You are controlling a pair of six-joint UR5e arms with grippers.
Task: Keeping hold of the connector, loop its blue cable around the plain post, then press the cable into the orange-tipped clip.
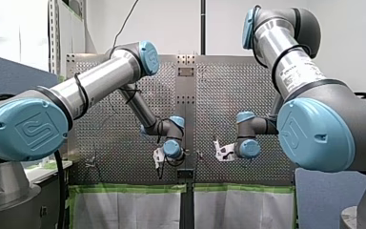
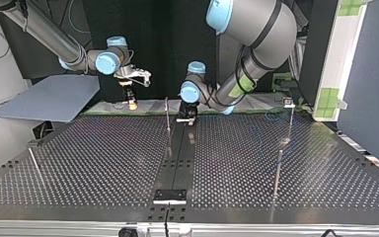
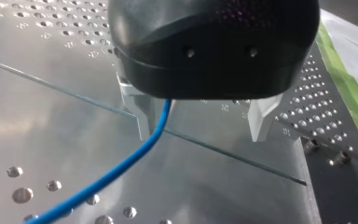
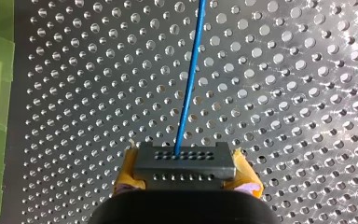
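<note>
Connector (image 4: pixel 185 161) in right tool (image 4: pixel 186 171), near table (image 4: pixel 307 93) edge

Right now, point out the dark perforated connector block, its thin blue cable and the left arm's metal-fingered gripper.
Dark perforated connector block (image 4: pixel 185 162): right wrist view, middle of its holed face.
Thin blue cable (image 4: pixel 189 79): right wrist view, stretch ahead of the connector.
Left gripper (image 3: pixel 202 135): left wrist view, midway between its fingertips.

In the left wrist view the black body of my left hand (image 3: pixel 200 133) hides where the blue cable (image 3: pixel 121 168) rises beside one finger, and the picture's edge cuts off its other end. In the top view the cable is too thin to trace, and the small piece (image 2: pixel 287 102) at upper right is too small to identify.
</note>
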